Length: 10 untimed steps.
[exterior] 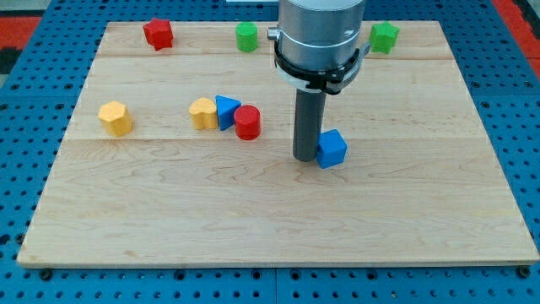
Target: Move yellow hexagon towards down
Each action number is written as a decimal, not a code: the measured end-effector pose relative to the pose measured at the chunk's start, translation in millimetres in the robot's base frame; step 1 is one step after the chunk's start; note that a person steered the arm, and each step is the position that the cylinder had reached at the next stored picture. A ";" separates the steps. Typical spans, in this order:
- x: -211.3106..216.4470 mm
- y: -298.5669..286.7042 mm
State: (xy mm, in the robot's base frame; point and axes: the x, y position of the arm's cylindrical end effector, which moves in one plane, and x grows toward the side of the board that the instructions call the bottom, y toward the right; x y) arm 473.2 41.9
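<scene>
The yellow hexagon lies on the wooden board at the view's left, on its own. My tip is far to its right and a little lower, near the board's middle. It stands right beside the left side of a blue cube. I cannot tell whether they touch. The arm's grey body hides part of the board's top above the tip.
A second yellow block, a blue triangular block and a red cylinder stand in a tight row between the hexagon and my tip. Along the top edge are a red block and two green blocks.
</scene>
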 end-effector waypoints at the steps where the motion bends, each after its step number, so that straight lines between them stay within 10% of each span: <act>1: 0.1 0.1; 6: -51.9 114.1; 10: -55.9 90.3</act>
State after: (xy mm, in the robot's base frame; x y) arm 417.3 132.2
